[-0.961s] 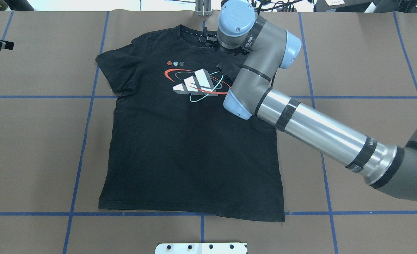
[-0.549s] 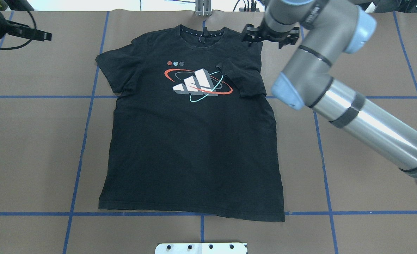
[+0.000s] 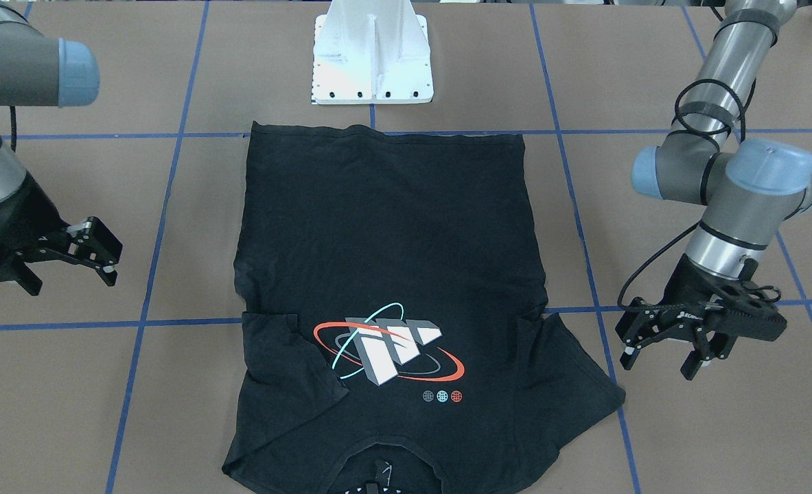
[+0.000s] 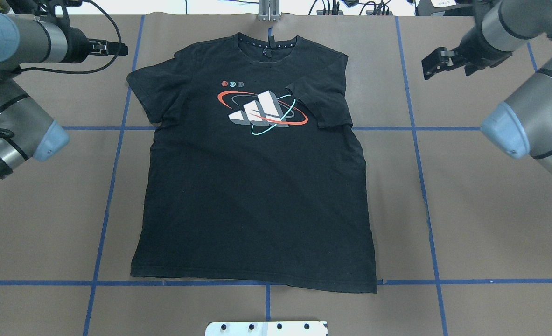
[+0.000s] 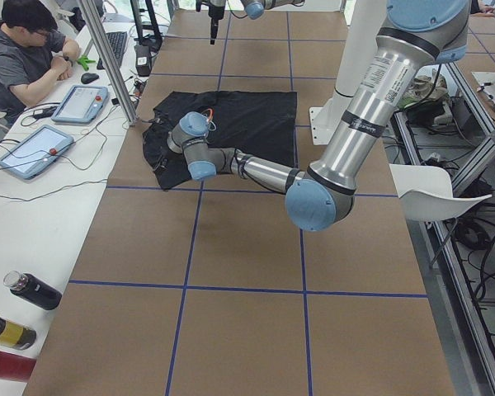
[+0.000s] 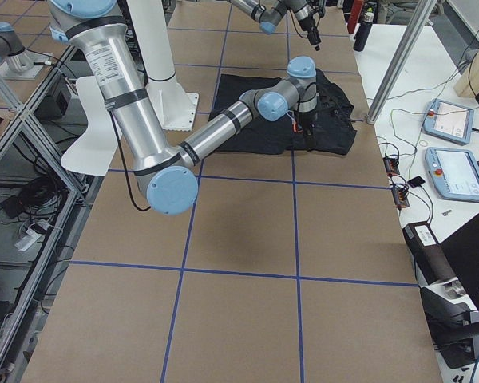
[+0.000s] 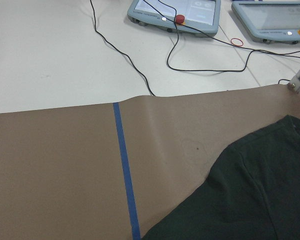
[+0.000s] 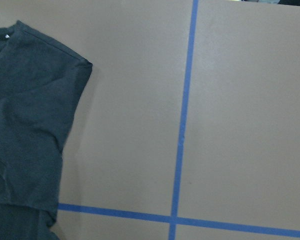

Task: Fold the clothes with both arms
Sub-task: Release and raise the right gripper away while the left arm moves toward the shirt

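Observation:
The black T-shirt (image 4: 257,196) lies flat and logo-up on the brown table, collar away from the robot. Its sleeve (image 4: 322,100) on the right arm's side is folded in over the chest beside the logo (image 4: 262,112). The other sleeve (image 4: 147,91) is spread out. My left gripper (image 4: 117,46) is open and empty, off the shirt beside the spread sleeve; it also shows in the front view (image 3: 658,362). My right gripper (image 4: 432,65) is open and empty, off the shirt past the folded side, and shows in the front view (image 3: 112,264). The shirt (image 3: 385,226) fills that view's middle.
The white pedestal base (image 3: 373,55) stands at the robot's edge behind the shirt's hem. Blue tape lines (image 4: 415,128) grid the table. Tablets (image 7: 175,10) and cables lie on the white bench past the far edge. An operator (image 5: 25,58) sits there.
My right arm has swung from over the collar out to the right, off the shirt, leaving the sleeve folded in. My left arm has come in at the upper left.

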You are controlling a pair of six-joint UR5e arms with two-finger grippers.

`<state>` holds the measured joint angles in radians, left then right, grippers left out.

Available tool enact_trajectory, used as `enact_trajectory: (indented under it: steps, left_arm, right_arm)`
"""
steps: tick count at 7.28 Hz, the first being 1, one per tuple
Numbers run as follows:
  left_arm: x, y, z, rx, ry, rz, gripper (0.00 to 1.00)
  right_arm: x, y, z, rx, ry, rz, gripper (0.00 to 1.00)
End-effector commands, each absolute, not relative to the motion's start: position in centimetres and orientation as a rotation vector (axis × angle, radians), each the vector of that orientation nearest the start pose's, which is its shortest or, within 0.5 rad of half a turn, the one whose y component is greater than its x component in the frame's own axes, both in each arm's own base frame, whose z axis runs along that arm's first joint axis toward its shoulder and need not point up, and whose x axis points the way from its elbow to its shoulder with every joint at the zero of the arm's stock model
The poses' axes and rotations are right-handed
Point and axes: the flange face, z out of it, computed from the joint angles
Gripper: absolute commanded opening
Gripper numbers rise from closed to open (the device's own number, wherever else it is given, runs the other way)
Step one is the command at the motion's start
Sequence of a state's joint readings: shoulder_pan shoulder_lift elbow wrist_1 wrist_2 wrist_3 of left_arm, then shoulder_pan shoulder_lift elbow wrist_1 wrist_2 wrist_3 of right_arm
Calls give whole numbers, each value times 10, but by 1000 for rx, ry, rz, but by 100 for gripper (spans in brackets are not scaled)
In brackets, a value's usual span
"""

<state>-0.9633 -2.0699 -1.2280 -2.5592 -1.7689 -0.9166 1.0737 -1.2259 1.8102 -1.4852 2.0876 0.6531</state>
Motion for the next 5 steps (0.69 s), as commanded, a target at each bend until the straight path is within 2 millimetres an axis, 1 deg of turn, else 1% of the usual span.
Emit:
enact_trajectory:
  steps: [1,2,3,4,5]
  left_arm:
    - [370,-666,459,722,881,-209,100]
    - [370,-666,465,715,871,-211,99]
    - [372,-668,480,695,851,-214,93]
    - [374,-671,478,694,848,-215,90]
    - [376,-672,484,688,838,-217,82]
  right_arm:
    - [-159,-546,418,289,-832,-83,100]
    - [-136,-535,445,285,-830,-90,100]
    - [-116,-526,467,290,-810,-109,100]
    - [-114,-526,468,290,-808,-105,100]
    - [-114,-527,467,293,-808,-104,100]
